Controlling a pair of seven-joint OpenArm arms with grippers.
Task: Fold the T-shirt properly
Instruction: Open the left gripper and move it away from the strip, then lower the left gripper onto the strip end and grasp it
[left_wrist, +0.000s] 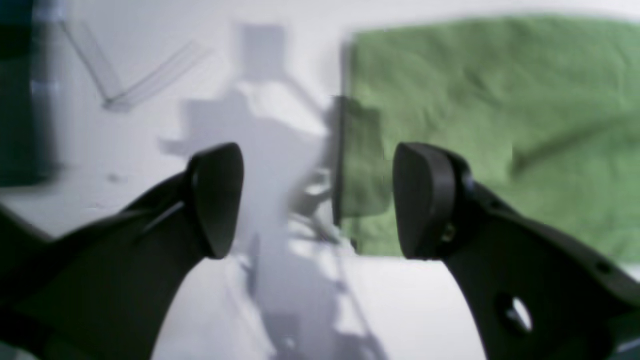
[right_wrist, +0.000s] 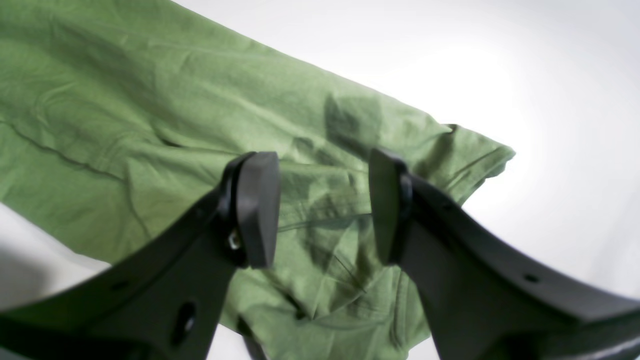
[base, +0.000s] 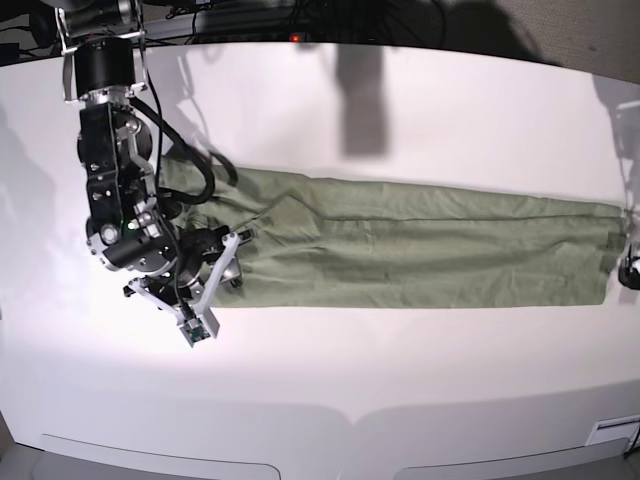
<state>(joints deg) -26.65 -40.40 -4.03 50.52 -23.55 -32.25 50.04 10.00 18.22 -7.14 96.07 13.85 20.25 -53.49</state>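
The right tool (right_wrist: 322, 207) hovers part-open and empty over the T-shirt's (right_wrist: 175, 125) bunched end; the left tool (left_wrist: 317, 200) gapes wide just off its opposite edge. The T-shirt lies as a long strip across the desk (base: 400, 380). Pinching only the top layer could undo the fold.
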